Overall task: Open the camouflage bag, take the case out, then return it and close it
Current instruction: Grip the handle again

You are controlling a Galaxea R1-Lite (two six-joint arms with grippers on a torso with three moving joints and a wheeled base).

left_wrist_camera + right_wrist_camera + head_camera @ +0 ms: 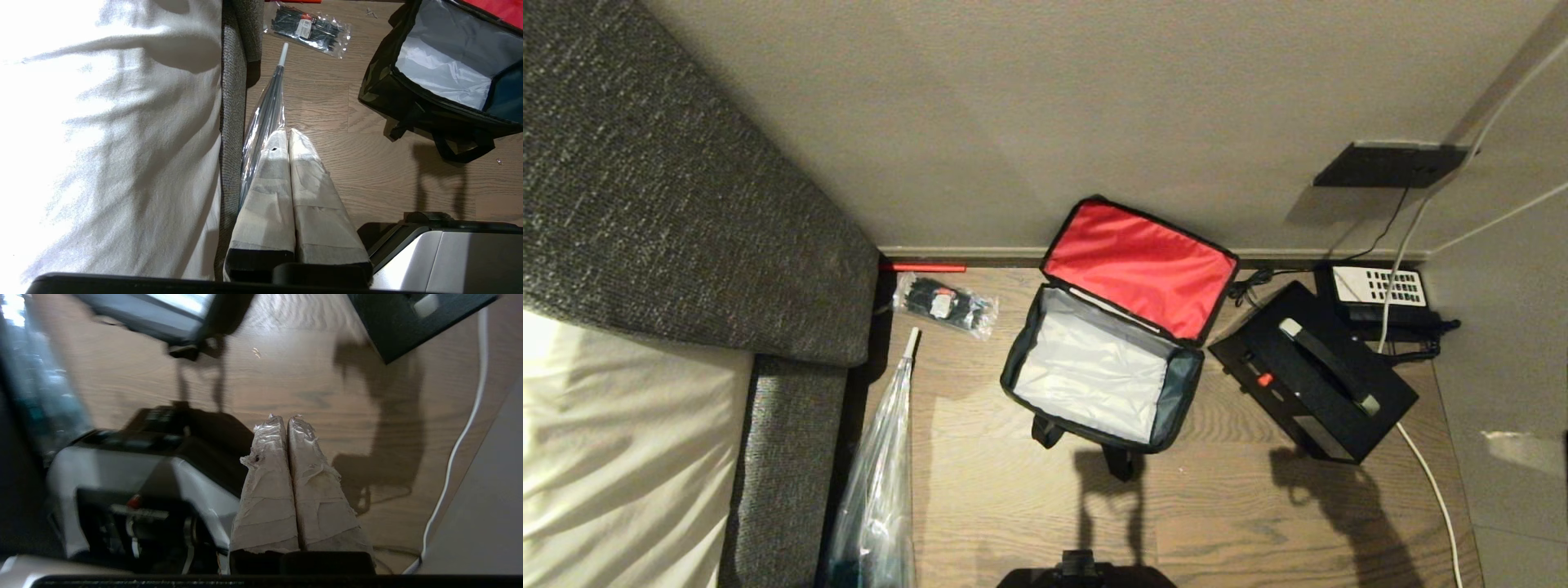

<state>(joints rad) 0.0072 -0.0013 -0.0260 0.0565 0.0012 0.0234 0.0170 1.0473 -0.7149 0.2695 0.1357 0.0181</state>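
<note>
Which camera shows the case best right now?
The head view: the whole case sits on the floor right of the open bag, with its handle and red button visible. The right wrist view catches only one black corner and a silver handle end. The left wrist view doesn't show it.

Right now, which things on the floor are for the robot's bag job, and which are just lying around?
For the job:
camouflage bag, lid open, nothing inside
case, on the floor beside the bag

Just lying about:
packet of black ties
phone
white cable
clear plastic umbrella
</note>
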